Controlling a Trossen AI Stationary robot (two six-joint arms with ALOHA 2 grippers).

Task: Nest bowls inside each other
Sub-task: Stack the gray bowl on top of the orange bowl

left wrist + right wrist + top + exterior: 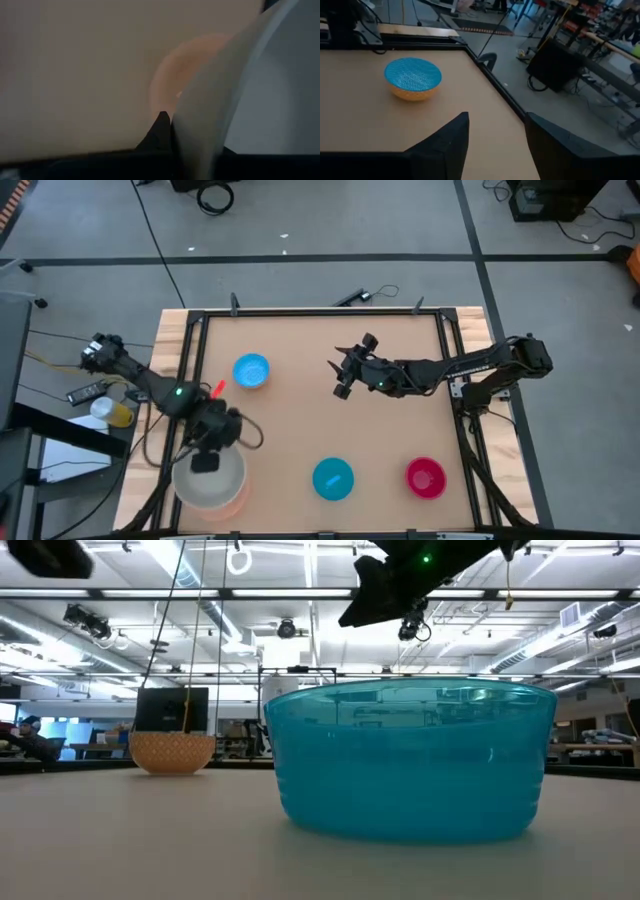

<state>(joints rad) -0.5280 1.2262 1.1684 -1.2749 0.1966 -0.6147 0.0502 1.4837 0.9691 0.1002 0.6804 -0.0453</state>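
A white-grey bowl [212, 483] is at the table's near left, over a pale peach bowl [238, 498] that shows as a crescent beneath it. My left gripper [206, 463] is shut on the white-grey bowl. A light blue bowl [250, 370] sits on its base at the far left. A teal bowl [333, 478] and a magenta bowl [426, 477] stand along the near edge. My right gripper [336, 378] hangs open in the air over the middle of the table, holding nothing, its fingers [455, 132] aimed toward the light blue bowl [413, 77]. My left gripper pinches the white-grey bowl's wall [200, 115] near the rim, coming steeply from above. One finger [160, 131] lies on the wall's outside; the wall hides the other. The peach bowl [172, 75] shows just behind. Whether the white-grey bowl rests in it cannot be told.
A wooden frame with black rails [190, 330] borders the table. A small red thing [218, 388] lies beside the left arm. In the low view the teal bowl [410, 760] fills the foreground. Bare tabletop [300, 430] lies between the bowls.
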